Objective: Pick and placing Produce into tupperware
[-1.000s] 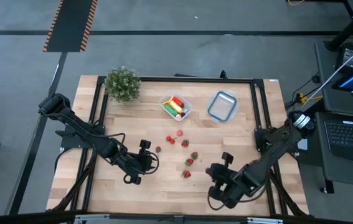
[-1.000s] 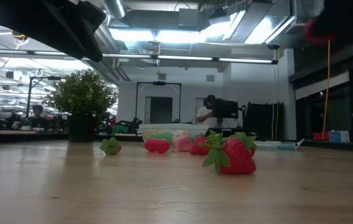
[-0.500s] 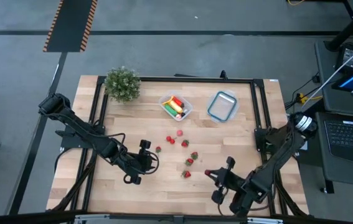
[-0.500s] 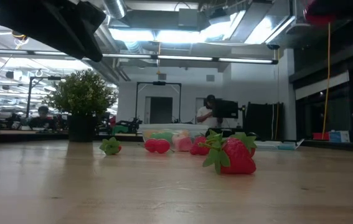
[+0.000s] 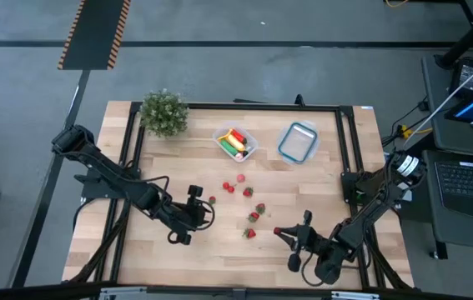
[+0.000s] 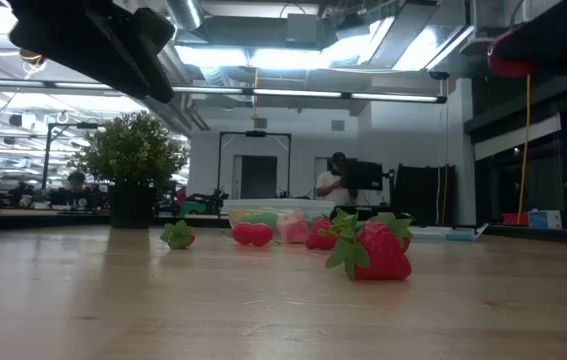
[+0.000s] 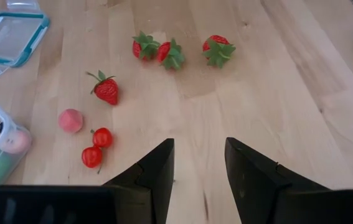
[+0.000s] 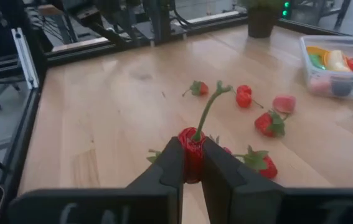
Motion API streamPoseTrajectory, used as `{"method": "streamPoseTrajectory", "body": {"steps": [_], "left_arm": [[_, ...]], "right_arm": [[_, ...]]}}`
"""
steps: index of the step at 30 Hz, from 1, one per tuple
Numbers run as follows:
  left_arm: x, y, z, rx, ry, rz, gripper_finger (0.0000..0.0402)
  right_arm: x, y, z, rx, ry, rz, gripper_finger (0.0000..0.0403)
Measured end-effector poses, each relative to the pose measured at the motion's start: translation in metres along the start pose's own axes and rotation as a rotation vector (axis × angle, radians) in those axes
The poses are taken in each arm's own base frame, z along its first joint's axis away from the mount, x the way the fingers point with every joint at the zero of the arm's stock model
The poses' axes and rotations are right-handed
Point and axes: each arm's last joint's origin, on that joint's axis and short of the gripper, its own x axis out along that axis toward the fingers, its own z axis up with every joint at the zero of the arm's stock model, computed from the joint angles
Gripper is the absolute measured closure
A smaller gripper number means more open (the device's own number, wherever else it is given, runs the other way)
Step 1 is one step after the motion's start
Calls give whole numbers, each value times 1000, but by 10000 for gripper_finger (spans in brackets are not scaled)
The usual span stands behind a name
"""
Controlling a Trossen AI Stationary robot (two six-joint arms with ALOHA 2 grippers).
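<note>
At lower right, the right gripper (image 8: 192, 163) pinched a red piece (image 8: 194, 144) by its body, stem upward, lifted clear for carrying to the tupperware (image 5: 235, 142) at upper centre, while the left gripper (image 7: 199, 163), jaws parted and empty, faced the strawberries (image 7: 164, 51).

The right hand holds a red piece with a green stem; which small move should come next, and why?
Probably carry it toward the tupperware. The right hand is shut on the red stemmed piece and lifted at the near edge, while the tupperware sits far across the table, already holding some produce.
</note>
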Motion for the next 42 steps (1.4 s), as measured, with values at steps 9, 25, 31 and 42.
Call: {"method": "streamPoseTrajectory", "body": {"steps": [9,25,31,42], "left_arm": [[5,11,1,-24,11,30,266],[21,35,-22,-71,91,116,266],[29,43,-28,-45,34,130,266],[38,68,-45,-105,-143,77,286]], "right_arm": [[0,-9,-7,-10,-68,33,365],[35,-32,7,-52,-191,-246,366],[77,-57,19,-118,-79,-281,366],[134,-102,41,-196,81,-193,366]]}}
